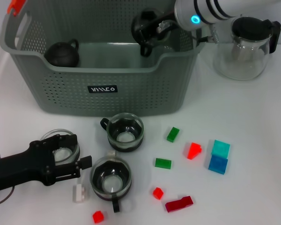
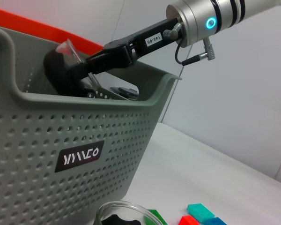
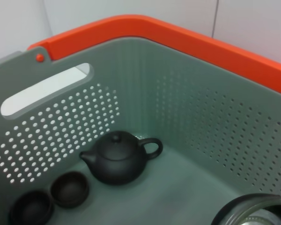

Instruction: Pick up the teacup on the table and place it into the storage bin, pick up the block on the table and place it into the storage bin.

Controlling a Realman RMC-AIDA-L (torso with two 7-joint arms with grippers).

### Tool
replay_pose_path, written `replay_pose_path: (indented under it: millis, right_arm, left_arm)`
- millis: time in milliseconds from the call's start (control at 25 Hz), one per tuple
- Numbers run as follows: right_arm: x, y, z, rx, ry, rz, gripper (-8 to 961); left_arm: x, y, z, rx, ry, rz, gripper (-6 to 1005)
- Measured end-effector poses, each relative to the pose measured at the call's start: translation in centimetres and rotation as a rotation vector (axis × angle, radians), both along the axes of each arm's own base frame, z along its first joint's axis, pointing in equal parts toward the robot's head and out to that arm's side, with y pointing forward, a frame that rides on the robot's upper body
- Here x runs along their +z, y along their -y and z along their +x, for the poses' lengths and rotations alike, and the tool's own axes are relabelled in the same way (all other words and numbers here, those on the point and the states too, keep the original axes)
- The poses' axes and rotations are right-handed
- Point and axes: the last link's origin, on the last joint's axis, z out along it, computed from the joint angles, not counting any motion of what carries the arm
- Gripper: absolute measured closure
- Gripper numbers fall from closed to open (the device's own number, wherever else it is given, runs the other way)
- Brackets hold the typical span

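My right gripper (image 1: 149, 40) hangs in the right end of the storage bin (image 1: 61, 93), shut on a glass teacup (image 1: 143, 24). The left wrist view shows that gripper (image 2: 84, 68) holding the teacup (image 2: 68, 49) inside the bin, below its top rim (image 2: 84, 101). In the right wrist view the cup's rim (image 3: 253, 211) sits over the bin floor. My left gripper (image 1: 77, 151) rests low at the front left, open, its fingers above another teacup (image 1: 61, 146). Two more teacups (image 1: 125, 131) (image 1: 111, 177) stand nearby. Coloured blocks, among them a green one (image 1: 173, 134) and a red one (image 1: 193, 150), lie to the right.
Inside the bin are a black teapot (image 3: 117, 164) and two small black cups (image 3: 69, 188). A glass teapot with a black lid (image 1: 246, 47) stands to the right of the bin. Teal and blue blocks (image 1: 219, 156), a dark red one (image 1: 179, 204) and a white one (image 1: 78, 192) lie on the table.
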Motion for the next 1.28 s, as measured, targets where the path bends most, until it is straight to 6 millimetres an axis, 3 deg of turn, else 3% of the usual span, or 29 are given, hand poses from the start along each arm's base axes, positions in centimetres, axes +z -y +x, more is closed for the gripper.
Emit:
replay_pose_path:
  millis: [200,360,480,600,760,880,1080,1200,1280]
  right_arm:
    - [0.1,0.1,0.2,-0.008,0.013,-0.009,767]
    - [0.4,0.1,0.1,-0.004,0.003,-0.012,678]
    - [2.0,-0.2,-0.3,0.019,-0.059,0.018,610]
    - [5.6,0.5,-0.4,0.087,-0.232,0.065,543]
    - [10.8,3.8,1.0,0.272,-0.494,0.072,374]
    - [13.3,7.7,4.6,0.461,-0.608,0.075,265]
    - [15.1,14.0,11.7,0.596,-0.606,0.082,207]
    - [14.9,16.9,13.5,0.621,-0.538,-0.056,210]
    - [14.5,18.1,13.6,0.626,-0.483,-0.16,212]
  left_arm:
    - [0.0,0.0,0.0,-0.002,0.0,0.0,127]
    - [0.1,-0.2,0.2,0.0,0.012,-0.004,127]
    - [0.2,-0.6,0.4,0.003,0.02,-0.009,127]
    - [0.3,-1.0,0.7,0.002,0.025,-0.019,127]
    - [0.4,-1.3,0.9,0.003,0.026,-0.029,127]
    - [0.4,-1.4,0.9,0.001,0.025,-0.028,127]
    - [0.5,-1.4,0.8,0.002,0.016,-0.021,127]
    - [0.8,-1.5,0.7,0.003,0.012,-0.021,127]
    - [0.8,-1.4,0.6,0.004,0.009,-0.024,127]
